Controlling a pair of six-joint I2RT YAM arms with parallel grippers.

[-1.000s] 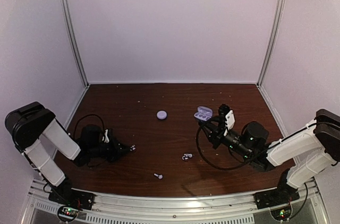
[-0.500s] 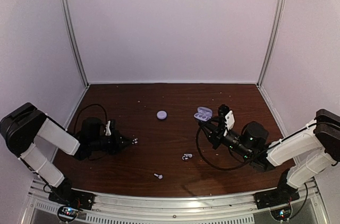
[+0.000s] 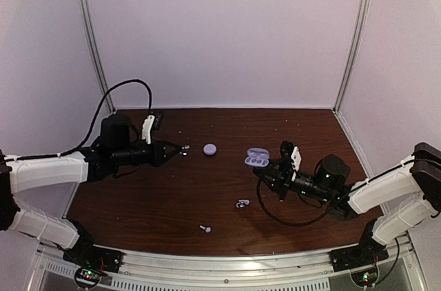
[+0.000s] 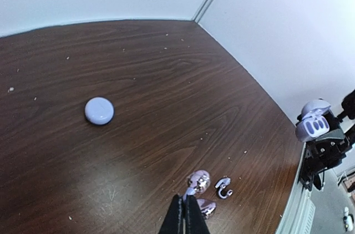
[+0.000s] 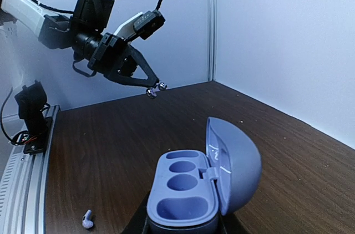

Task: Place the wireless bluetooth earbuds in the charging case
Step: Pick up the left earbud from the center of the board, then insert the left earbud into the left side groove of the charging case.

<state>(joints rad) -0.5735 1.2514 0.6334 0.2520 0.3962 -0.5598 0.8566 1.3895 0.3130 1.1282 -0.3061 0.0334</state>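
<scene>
Currently the step in hand is to carry one earbud to the charging case and seat it. My left pincer [image 5: 148,85] is pressed together on that earbud [image 5: 155,89], gripped at the very fingertips. It is in the air, well apart from the charging case [image 5: 188,192] and to its left. My right pincer [image 3: 264,165] pinches the base of the case and presents it above the table [image 3: 172,194]. The lid [image 5: 236,164] is swung up and the recesses [image 5: 181,182] show empty.

Procedure, as I judge it:

1. Hold the right pincer motionless; the case is the reference.
2. Bring the left pincer across, passing above the closed round case [image 3: 209,149] that lies on the table between it and the charging case.
3. Approach from the side away from the lid, so the lid does not foul the fingers.
4. Align the stem with one recess before descending. I cannot tell how the stem is turned in the grip, so check first.
5. Release only once the earbud sits in the recess. The hold is slim, and a nudge may flick it out.

One loose earbud [image 3: 242,203] lies on the table near the case, on its near side. A second loose earbud [image 3: 204,227] lies further off, nearer and to the left.
</scene>
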